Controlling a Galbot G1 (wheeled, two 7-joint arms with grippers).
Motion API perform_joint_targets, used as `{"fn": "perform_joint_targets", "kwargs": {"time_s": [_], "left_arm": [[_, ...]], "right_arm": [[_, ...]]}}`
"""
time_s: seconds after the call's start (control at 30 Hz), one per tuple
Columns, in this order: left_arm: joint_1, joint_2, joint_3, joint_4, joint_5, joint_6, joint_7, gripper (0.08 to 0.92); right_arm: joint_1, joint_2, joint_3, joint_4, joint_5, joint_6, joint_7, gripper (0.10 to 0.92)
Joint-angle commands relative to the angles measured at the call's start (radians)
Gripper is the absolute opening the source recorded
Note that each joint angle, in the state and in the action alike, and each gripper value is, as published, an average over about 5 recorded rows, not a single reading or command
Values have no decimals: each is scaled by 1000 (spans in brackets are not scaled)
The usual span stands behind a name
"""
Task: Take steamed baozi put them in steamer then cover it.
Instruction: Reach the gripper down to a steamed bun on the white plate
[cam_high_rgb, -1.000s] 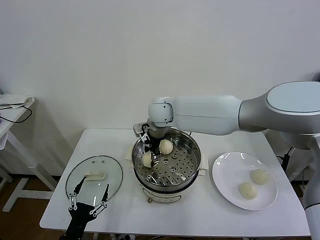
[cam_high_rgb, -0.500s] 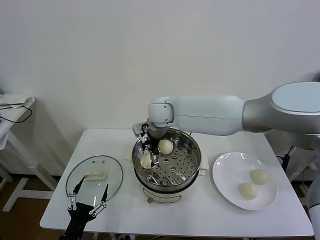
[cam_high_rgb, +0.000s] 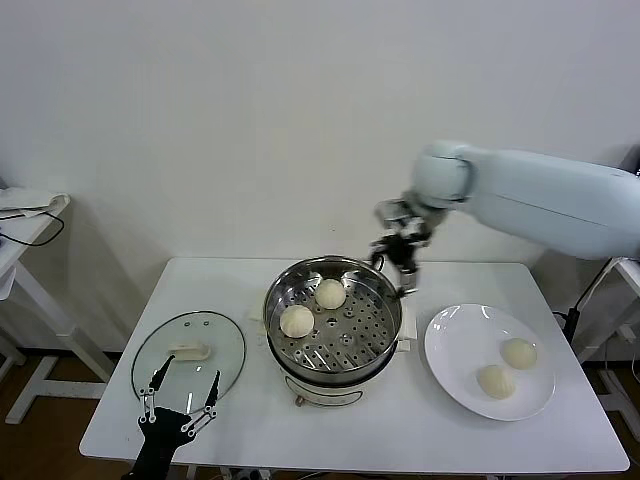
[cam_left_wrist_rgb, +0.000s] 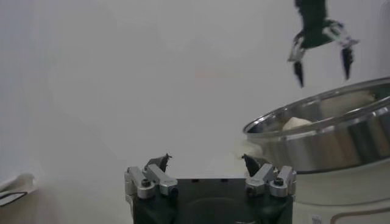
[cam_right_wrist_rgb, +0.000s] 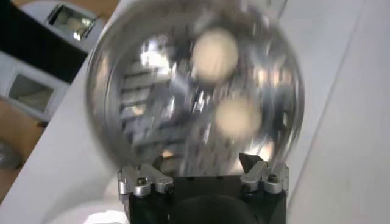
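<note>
Above the steamer's (cam_high_rgb: 333, 322) back rim we hold the right gripper (cam_high_rgb: 398, 258) wide, empty; two baozi (cam_high_rgb: 297, 320) inside. Left gripper (cam_high_rgb: 180, 405) wide at table's (cam_high_rgb: 400, 430) front-left corner.

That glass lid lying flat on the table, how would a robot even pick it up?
Probably by the cream handle on top of the glass lid, coming straight down from above. The lid lies flat on the table with its rim low against the surface, so the raised oblong handle is the only part fingers could close around. The open left gripper hovers well above the table.
</note>
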Motion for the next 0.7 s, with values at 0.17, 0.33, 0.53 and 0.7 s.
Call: {"fn": "perform_joint_targets", "kwargs": {"time_s": [0.17, 0.33, 0.53, 0.7], "left_arm": [[20, -7, 0, 0, 13, -3, -3, 823], [27, -11, -3, -4, 14, -2, -4, 823], [30, -10, -9, -5, 14, -1, -4, 823], [34, -10, -11, -6, 14, -1, -4, 823]], "right_arm": [[-318, -305, 93, -47, -260, 94, 4, 823], [-410, -281, 151, -92, -296, 92, 25, 823], [-481, -263, 189, -104, -309, 82, 51, 823], [-523, -274, 229, -84, -298, 75, 41, 823]]}}
